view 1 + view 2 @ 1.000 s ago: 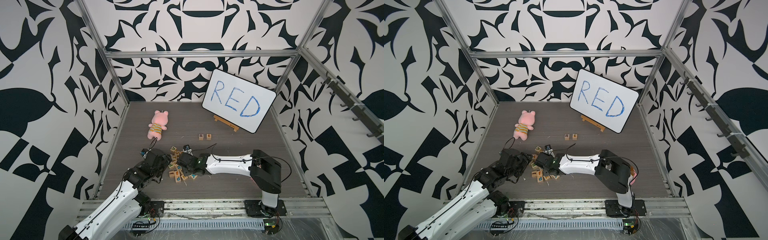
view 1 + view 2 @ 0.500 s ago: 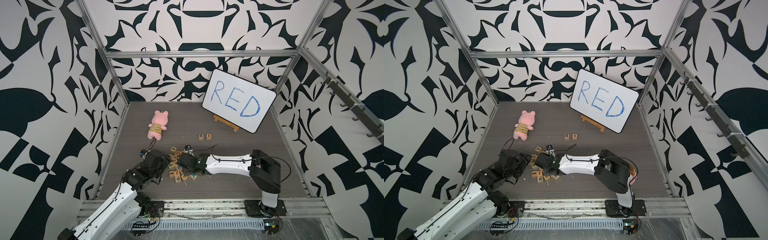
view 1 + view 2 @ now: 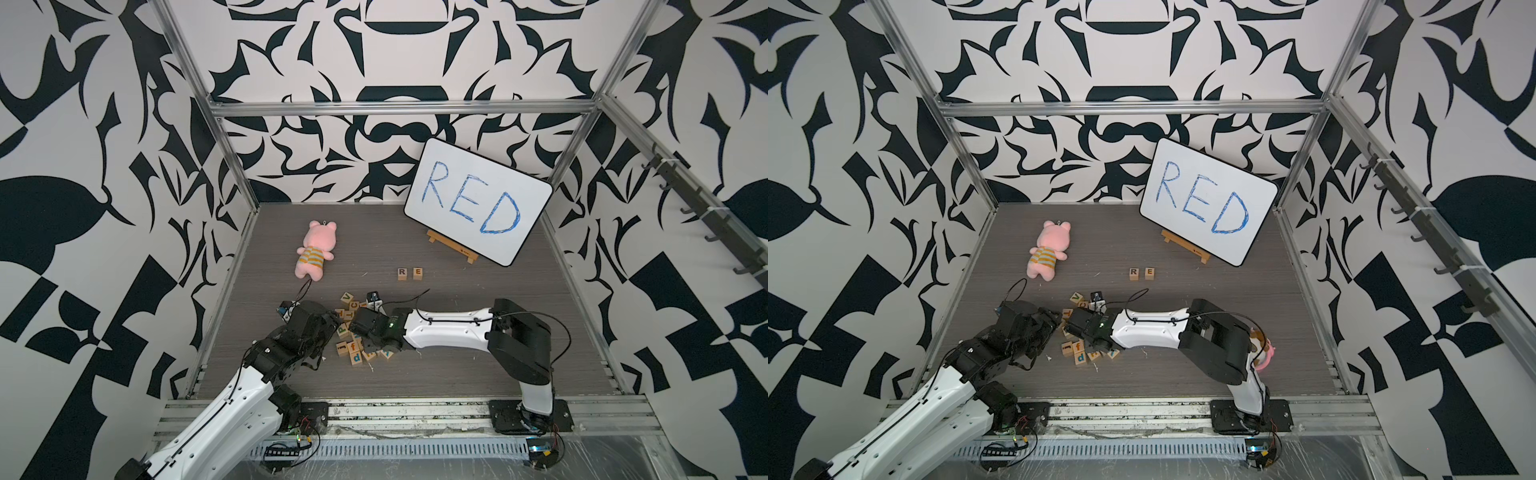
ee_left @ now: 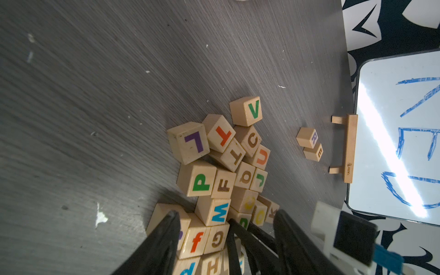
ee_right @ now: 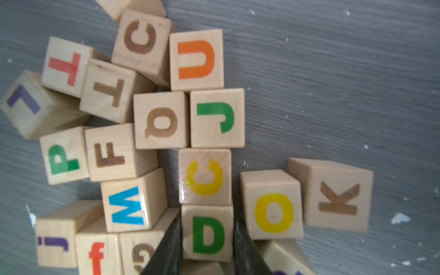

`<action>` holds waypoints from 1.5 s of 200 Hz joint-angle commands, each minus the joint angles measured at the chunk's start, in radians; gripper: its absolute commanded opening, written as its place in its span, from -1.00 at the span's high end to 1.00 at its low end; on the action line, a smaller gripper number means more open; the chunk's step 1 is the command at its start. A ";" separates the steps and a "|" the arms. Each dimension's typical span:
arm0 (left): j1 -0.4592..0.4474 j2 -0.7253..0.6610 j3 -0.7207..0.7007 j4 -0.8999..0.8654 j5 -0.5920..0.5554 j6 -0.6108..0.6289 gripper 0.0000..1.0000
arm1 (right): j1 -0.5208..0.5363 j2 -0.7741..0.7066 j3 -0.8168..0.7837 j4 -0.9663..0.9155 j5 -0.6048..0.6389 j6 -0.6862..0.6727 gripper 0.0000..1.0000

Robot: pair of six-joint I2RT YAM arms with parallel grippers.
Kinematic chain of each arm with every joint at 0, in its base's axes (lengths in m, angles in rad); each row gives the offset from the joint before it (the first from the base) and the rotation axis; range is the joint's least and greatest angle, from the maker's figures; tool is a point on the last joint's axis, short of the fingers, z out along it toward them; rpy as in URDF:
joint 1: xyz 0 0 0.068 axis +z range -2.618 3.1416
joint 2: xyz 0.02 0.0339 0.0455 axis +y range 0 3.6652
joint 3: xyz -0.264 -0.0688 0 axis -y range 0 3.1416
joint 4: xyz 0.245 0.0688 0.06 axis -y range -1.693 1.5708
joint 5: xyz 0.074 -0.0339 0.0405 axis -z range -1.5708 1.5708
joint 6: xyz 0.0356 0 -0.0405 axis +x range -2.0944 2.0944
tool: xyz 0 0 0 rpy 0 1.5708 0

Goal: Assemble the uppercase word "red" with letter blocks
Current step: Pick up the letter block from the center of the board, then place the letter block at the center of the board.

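Note:
The R block (image 3: 402, 273) and the E block (image 3: 417, 273) stand side by side on the grey floor, in front of the whiteboard. They also show in the left wrist view as R (image 4: 309, 138) and E (image 4: 314, 153). The green D block (image 5: 207, 234) lies in the pile of letter blocks (image 3: 353, 347). My right gripper (image 5: 207, 223) is part open around it, one finger on each side. In both top views the right gripper (image 3: 365, 332) hides the D. My left gripper (image 4: 226, 214) hovers open over the pile's left edge, its fingers (image 4: 166, 238) wide apart.
A whiteboard (image 3: 478, 201) with RED in blue leans on a wooden easel at the back right. A pink plush toy (image 3: 316, 253) lies at the back left. Another plush (image 3: 1262, 353) peeks out behind the right arm. Block C (image 5: 204, 176) presses against the D.

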 commanded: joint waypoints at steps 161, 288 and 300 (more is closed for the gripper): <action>0.005 -0.048 0.012 -0.089 -0.022 0.006 -0.36 | 0.005 -0.039 0.078 -0.063 0.099 -0.025 0.58; 0.005 0.062 0.067 0.016 -0.006 0.120 -0.44 | -0.303 -0.372 -0.112 -0.112 0.176 -0.180 0.58; 0.004 0.076 0.066 0.046 0.011 0.138 -0.45 | -0.377 -0.394 -0.141 -0.094 0.183 -0.202 0.58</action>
